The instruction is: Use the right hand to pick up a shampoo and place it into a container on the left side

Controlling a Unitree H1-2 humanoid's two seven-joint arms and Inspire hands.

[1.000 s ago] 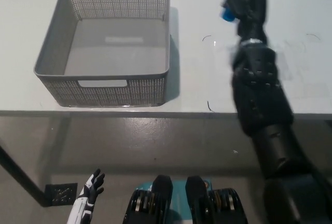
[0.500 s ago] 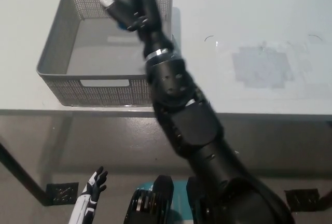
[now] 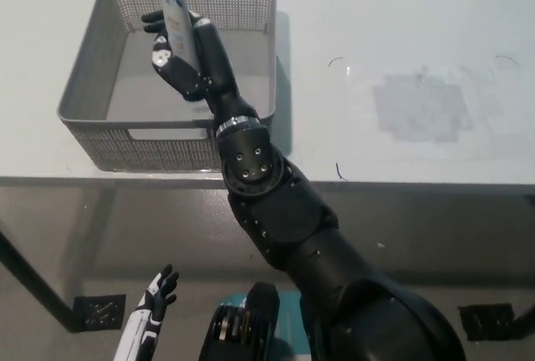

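A pale grey-white surface (image 3: 401,18) fills the upper half of the frame, its front edge running straight across the middle, with a darker floor below. In the upper left of the frame sits a grey container (image 3: 92,110), a square basket with finely perforated walls, a smooth bare floor and a slot handle cut into its near and far walls. The black right arm rises from the bottom right of the frame, slants up and to the left, and crosses the container's near right corner, so that the right hand (image 3: 180,52) is over the container's interior, toward its far side. That hand is closed around the shampoo (image 3: 171,2), its fingers wrapped about the lower part. The shampoo looks like a slim, flat white pack, standing nearly upright and leaning slightly to the left, with small blue printing on its face; its top reaches the level of the container's far rim in the picture. Its lower end is hidden by the fingers, and whether it touches the container's floor cannot be made out, though it appears to be held above it. To the right on the surface, a darker grey square patch (image 3: 422,106) lies well apart from the container. The white left hand (image 3: 155,294) rests at the lower left of the frame, below the surface's edge, fingers spread and holding nothing.
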